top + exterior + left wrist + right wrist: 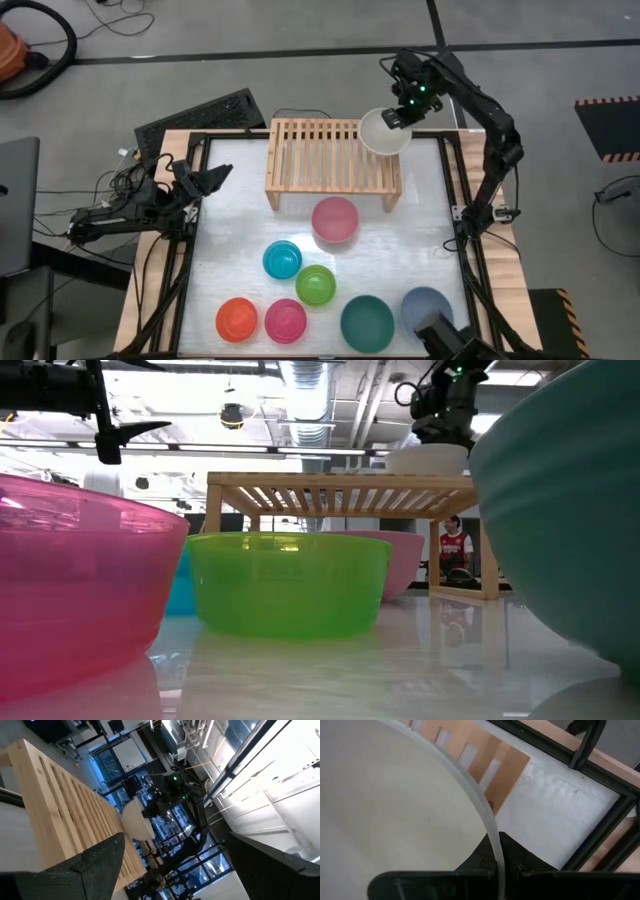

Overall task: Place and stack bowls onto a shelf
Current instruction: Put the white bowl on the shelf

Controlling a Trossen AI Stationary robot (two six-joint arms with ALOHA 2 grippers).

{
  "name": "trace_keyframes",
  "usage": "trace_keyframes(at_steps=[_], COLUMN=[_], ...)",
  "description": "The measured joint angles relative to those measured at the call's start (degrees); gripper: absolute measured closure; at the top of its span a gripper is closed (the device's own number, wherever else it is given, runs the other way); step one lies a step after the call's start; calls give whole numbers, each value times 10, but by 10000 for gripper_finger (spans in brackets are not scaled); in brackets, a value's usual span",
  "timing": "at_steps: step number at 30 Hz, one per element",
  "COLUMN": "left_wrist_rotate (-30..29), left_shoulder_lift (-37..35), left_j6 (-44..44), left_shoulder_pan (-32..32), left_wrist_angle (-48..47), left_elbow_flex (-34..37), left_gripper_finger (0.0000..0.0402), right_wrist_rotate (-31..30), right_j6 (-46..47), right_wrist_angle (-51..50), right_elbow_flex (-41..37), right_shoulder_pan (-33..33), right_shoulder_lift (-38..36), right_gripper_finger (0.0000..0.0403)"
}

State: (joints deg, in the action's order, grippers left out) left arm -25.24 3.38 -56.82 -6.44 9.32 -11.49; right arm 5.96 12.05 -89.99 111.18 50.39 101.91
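Placing first: right end effector (399, 118) pinching white bowl (384, 133) rim over shelf (325, 152) corner (left idle, parted); next, lowering flat.

We find no text, label, brand, number or sign that we can read on anything in these views, whether on the tabletop or in the room behind.

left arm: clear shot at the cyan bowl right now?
Probably yes. The left end effector sits open at the table's left edge, holding nothing, and the cyan bowl stands apart on the mat with bare surface on that side. The right end effector is far off, holding the white bowl over the shelf.
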Motion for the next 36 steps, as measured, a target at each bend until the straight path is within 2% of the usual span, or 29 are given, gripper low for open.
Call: trace_keyframes(at_steps=[7,11,24,36], left_wrist_rotate=[-22,-22,-22,-17], left_shoulder_lift=[0,0,0,0], left_j6=[0,0,0,6], left_shoulder_pan=[0,0,0,0], left_wrist_angle=[-7,-11,-11,-17], left_elbow_flex=[0,0,0,0], left_gripper_finger=[69,69,69,69], right_wrist_rotate=[6,17,25,29], right_j6=[0,-4,-15,-35], right_wrist_angle=[0,0,2,5], right_elbow_flex=[1,0,0,0], right_shoulder_pan=[-9,-16,-23,-31], right_shoulder_lift=[4,24,24,24], right_gripper_finger=[378,378,378,302])
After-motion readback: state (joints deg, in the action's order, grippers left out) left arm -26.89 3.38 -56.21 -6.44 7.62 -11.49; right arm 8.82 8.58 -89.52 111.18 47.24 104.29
